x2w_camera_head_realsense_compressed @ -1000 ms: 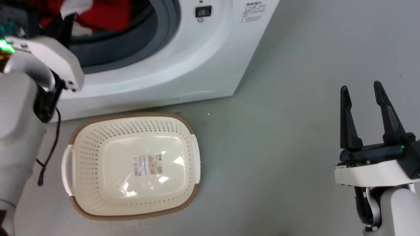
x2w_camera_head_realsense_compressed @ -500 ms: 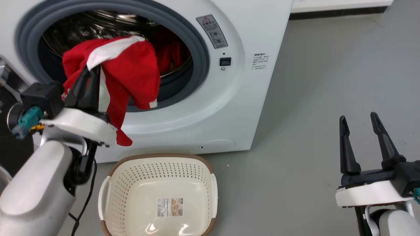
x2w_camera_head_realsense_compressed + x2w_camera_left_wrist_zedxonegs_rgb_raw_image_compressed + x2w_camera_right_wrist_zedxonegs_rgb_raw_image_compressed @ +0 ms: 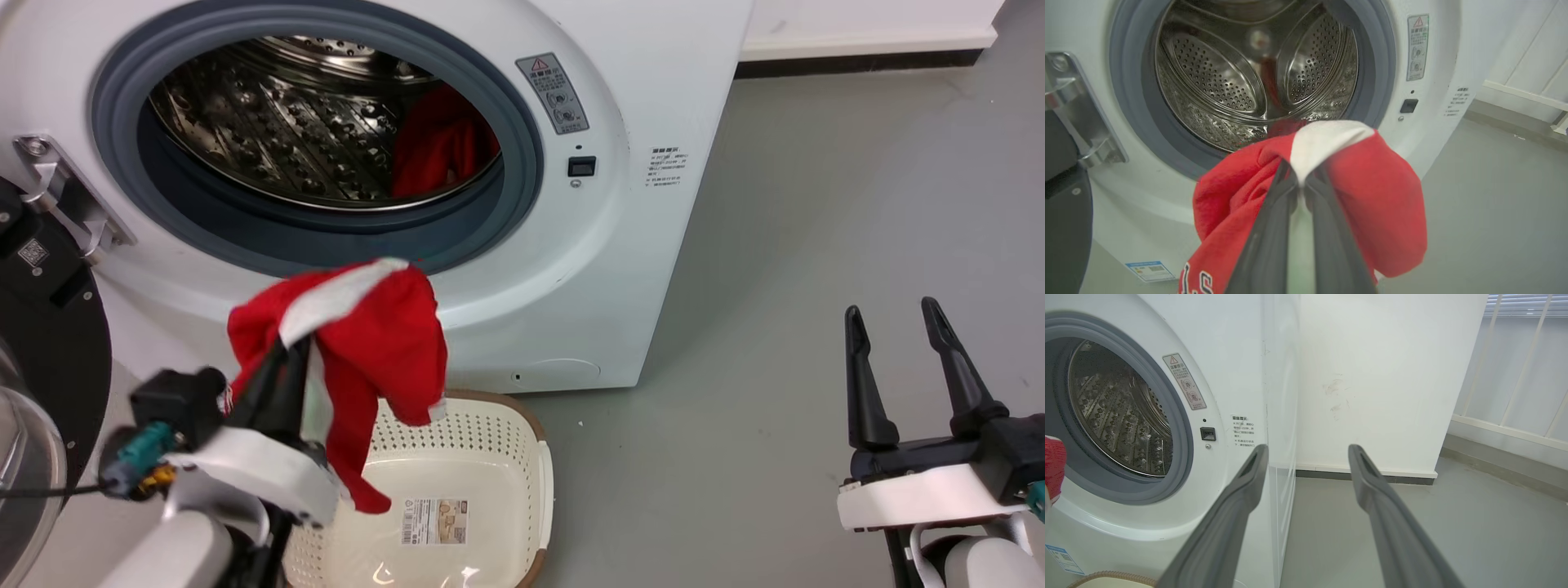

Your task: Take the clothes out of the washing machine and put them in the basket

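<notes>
Red garment with white stripe [image 3: 367, 343] is pinched at the stripe by the left gripper [image 3: 282, 353], fingers closed on the fabric. It hangs outside the washing machine [image 3: 637, 245], below the porthole and above the left part of the cream basket [image 3: 535, 457]. Contact with the basket: cannot tell. Right gripper [image 3: 891, 310] is well apart over the grey floor [image 3: 775, 245], fingers spread, holding nothing.

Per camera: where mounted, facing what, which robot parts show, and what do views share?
Head view: on the head, looking down at washing machine, basket; left gripper, right gripper show.
Left wrist view: looks along left gripper, shut on clothes, toward drum.
Right wrist view: along open right gripper, toward washing machine, wall.
Shared: drum.
</notes>
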Robot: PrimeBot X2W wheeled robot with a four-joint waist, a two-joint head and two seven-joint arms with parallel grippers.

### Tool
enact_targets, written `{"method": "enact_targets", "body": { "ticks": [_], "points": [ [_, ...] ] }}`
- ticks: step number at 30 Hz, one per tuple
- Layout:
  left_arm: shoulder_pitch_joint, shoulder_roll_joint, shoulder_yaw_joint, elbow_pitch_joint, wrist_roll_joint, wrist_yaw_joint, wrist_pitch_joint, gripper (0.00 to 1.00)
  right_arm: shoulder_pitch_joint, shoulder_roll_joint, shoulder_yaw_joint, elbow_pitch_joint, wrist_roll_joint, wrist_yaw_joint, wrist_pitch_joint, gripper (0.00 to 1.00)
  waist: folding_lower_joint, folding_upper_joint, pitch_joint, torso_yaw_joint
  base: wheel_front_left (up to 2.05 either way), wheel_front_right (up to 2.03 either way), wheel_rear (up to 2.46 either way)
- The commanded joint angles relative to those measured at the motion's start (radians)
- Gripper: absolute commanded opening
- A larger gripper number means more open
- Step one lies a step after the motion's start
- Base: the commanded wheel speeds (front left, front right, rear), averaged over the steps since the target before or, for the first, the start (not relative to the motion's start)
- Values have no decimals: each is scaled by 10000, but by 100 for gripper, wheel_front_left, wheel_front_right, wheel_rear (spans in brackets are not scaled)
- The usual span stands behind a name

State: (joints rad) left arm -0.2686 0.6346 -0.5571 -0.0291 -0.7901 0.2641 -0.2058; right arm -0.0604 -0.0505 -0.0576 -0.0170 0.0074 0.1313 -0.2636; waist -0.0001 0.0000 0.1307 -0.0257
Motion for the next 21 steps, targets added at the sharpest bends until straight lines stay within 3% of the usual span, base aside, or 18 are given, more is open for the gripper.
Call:
{"method": "enact_targets", "body": {
  "ticks": [1, 6, 21],
  "points": [
    [141, -145, -99, 118, -23, -66, -72, 0, 17, 6, -56, -23, -37, -10, -17, 100, 1, 0, 114, -23, 0, 0, 0],
    [399, -791, -241, 1391, -372, -478, -308, 0, 21, 8, -21, -126, -107, -10, -17, 100, 1, 0, 652, -197, 0, 0, 0],
    [-1638, -2263, -352, 7467, -228, -2590, -580, 0, -813, 10, 138, -483, -154, -10, -17, 100, 1, 0, 3055, -1184, 0, 0, 0]
  ]
}}
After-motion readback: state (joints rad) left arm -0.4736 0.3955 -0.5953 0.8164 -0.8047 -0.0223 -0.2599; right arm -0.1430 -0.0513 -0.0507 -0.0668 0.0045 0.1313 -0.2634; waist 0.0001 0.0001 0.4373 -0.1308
